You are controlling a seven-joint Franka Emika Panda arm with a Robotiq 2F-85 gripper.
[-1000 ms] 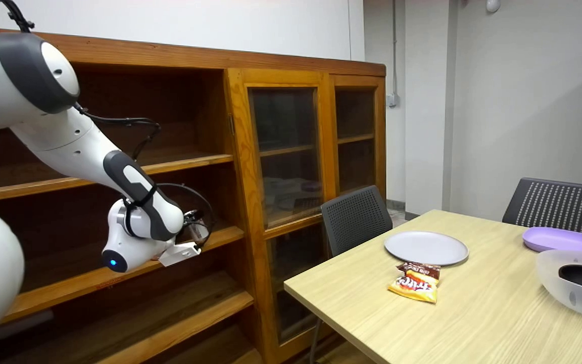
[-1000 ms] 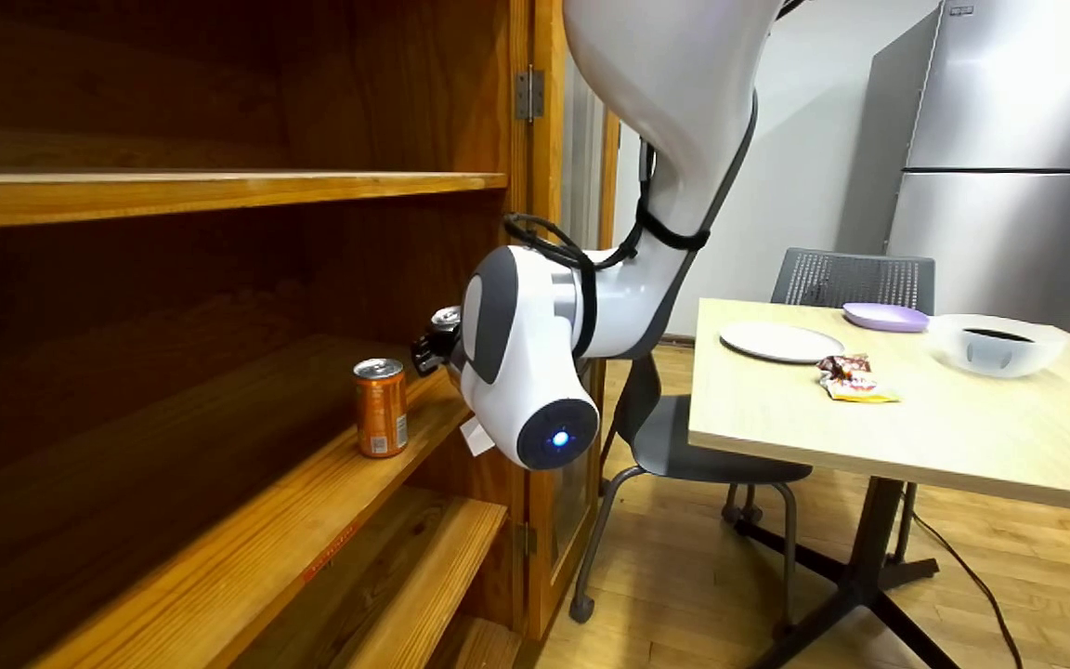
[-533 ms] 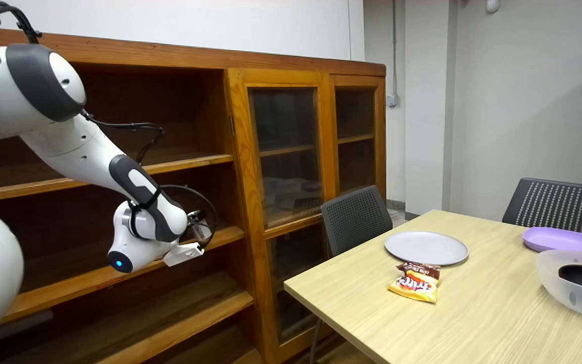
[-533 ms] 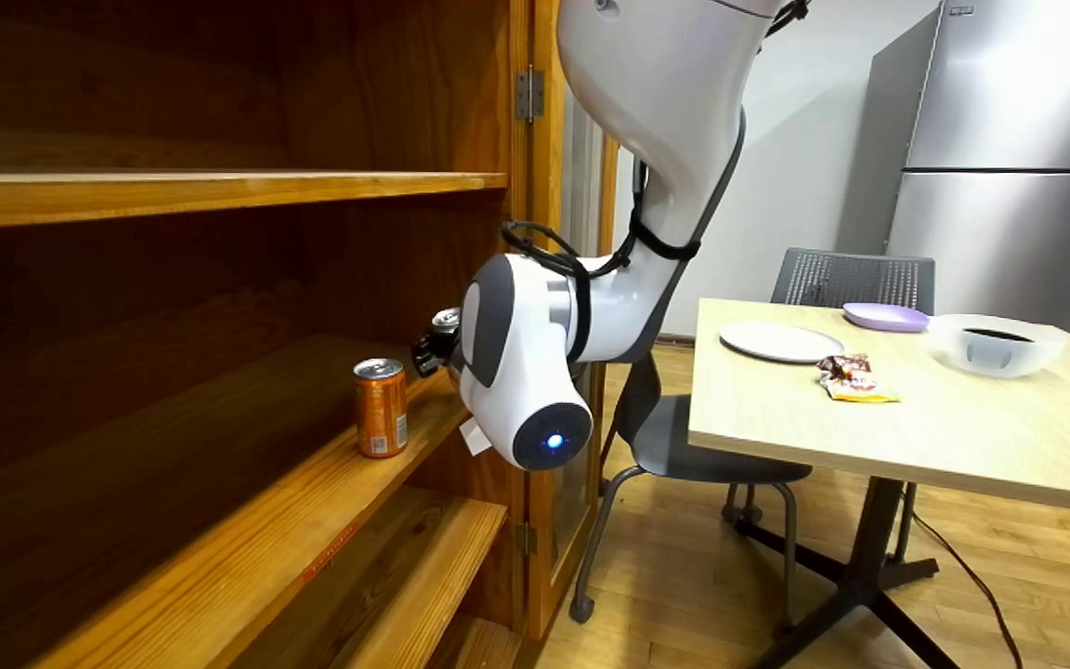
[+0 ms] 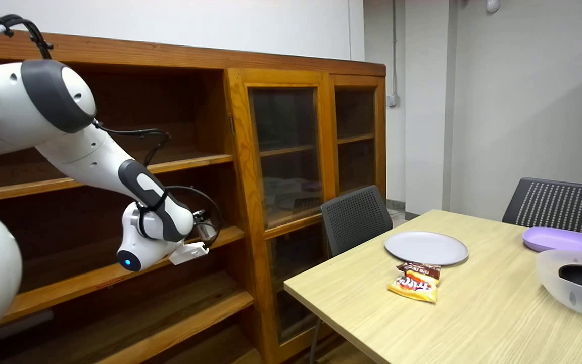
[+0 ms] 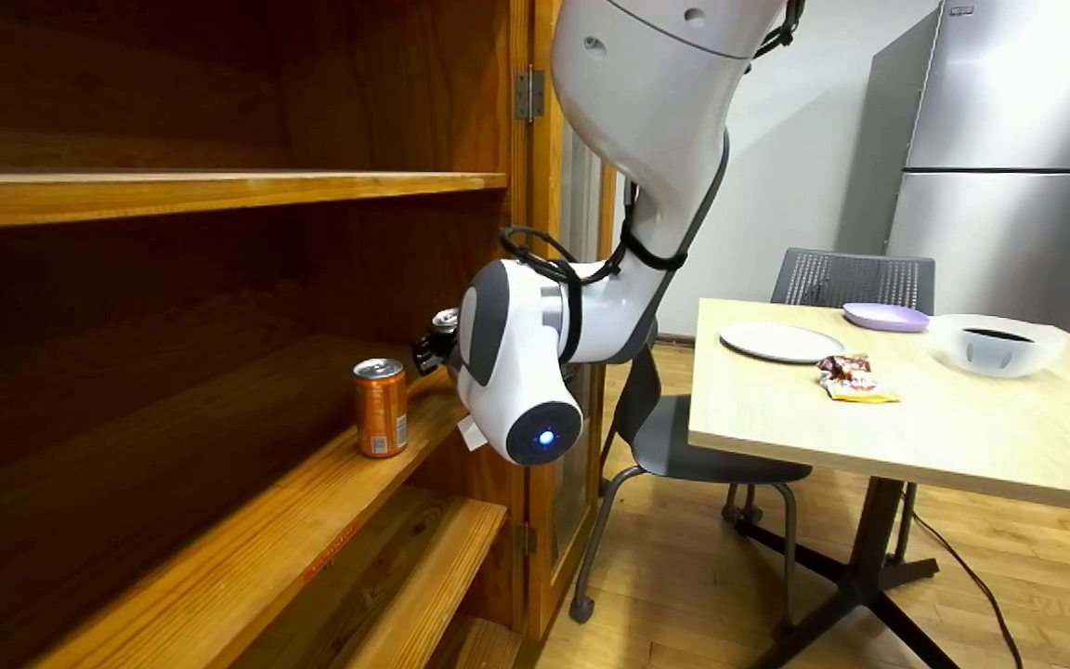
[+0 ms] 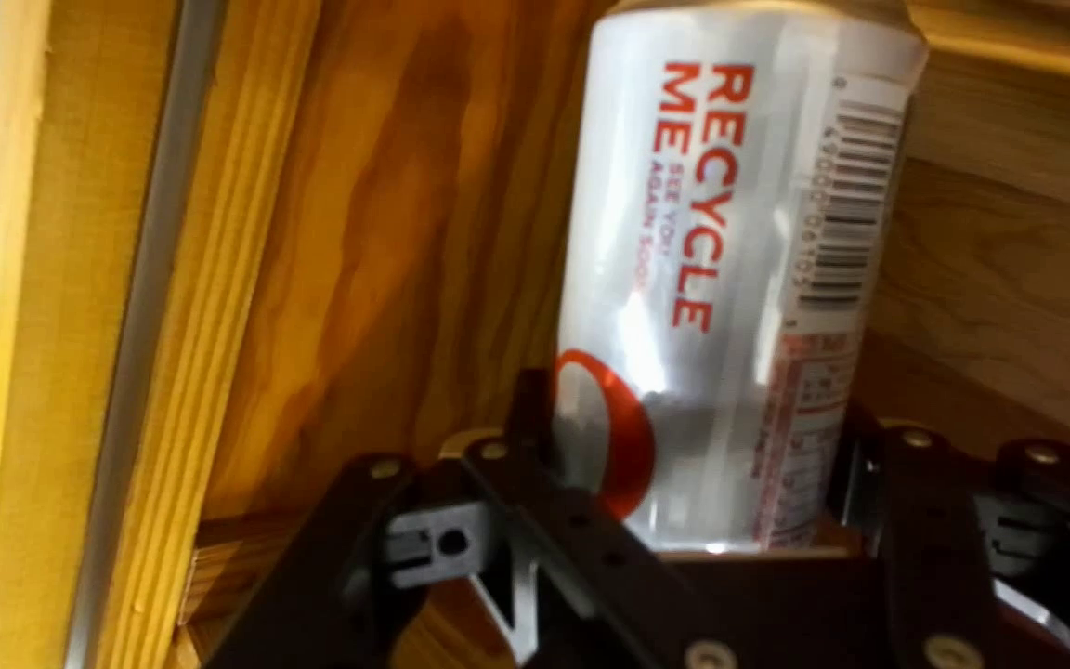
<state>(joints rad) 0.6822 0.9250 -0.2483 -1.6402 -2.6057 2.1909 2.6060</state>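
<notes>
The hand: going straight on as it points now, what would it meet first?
Probably the cabinet's inner side panel, beyond the silver drink can that the hand grips; depth there is unclear.

**A dining or break area**

Whether home or office cannot be told. Beside the gripper (image 7: 698, 446) is a wooden cabinet (image 5: 248, 177) with open shelves (image 6: 247, 567) and glass doors (image 5: 288, 116), and an orange drink can (image 6: 381, 411) stands on a shelf near the gripper. Well apart from it, a table (image 5: 361, 296) bears a plate (image 5: 426, 246), snack packets (image 5: 416, 288), a purple tray (image 5: 564, 240) and a bowl (image 5: 553, 278), with mesh-backed chairs (image 5: 566, 207) at its edges. Beyond the table from the gripper stands a steel refrigerator (image 6: 1018, 251).
</notes>
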